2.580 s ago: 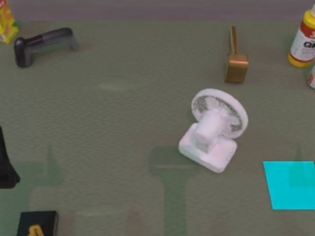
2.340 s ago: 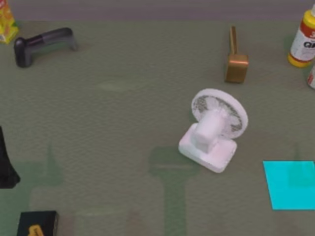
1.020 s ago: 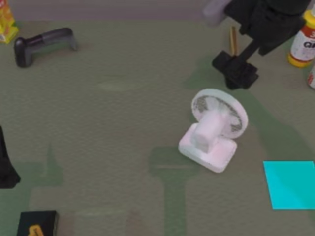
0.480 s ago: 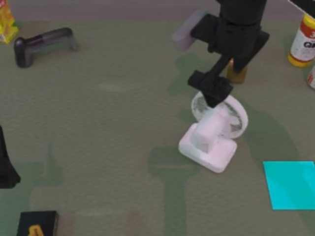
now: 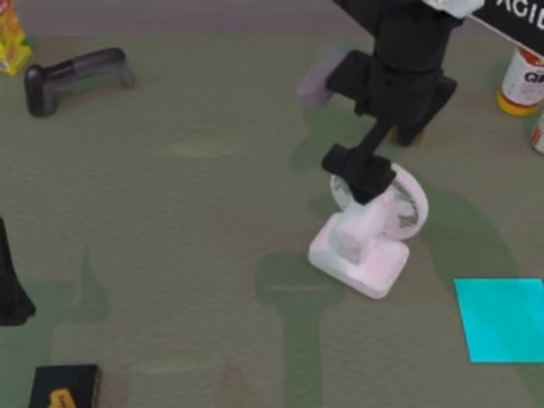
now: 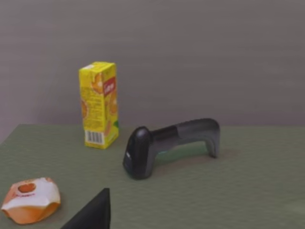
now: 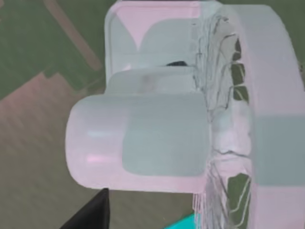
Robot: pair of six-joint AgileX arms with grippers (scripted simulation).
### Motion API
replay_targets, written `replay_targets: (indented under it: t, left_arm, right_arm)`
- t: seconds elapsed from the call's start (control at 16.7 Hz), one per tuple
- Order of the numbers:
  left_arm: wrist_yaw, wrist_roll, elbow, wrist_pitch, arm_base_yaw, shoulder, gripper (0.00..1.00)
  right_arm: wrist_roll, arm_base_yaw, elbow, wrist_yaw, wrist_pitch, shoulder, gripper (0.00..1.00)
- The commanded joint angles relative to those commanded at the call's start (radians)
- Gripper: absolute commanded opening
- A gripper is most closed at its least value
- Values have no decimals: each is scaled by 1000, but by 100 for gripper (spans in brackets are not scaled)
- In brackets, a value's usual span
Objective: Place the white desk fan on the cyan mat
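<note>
Right gripper [image 5: 361,183] reaching down from the table's far side, hanging over the small white plastic desk fan [image 5: 367,228] mid-table (finger spread impossible to tell), flat cyan square mat [image 5: 503,320] lying apart at the right edge, left arm [image 5: 10,285] sitting parked at the left edge.

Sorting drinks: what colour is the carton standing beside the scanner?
Yellow carton, with orange fruit print; clearest in the left wrist view.

You're looking at a rendered sim test bench, not a real room: flat olive counter [image 5: 187,255], blank grey wall behind. Props are a random mix w/ no common theme: barcode scanner [image 6: 167,143], juice carton [image 6: 98,105], snack pouch [image 6: 29,199], yellow-capped bottle [image 5: 520,83], black box [image 5: 64,387].
</note>
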Motion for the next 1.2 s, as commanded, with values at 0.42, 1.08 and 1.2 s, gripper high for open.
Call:
replay_targets:
  t: [0.42,1.08,1.2]
  left_arm:
    - [0,0,0,0,0,0,100]
    - [0,0,0,0,0,0,100]
    - [0,0,0,0,0,0,100]
  right_arm:
    - [1,2,-104,0,93,-14,100]
    - [1,2,-104,0,93,-14,25]
    - [1,2,-104,0,93,-14,10]
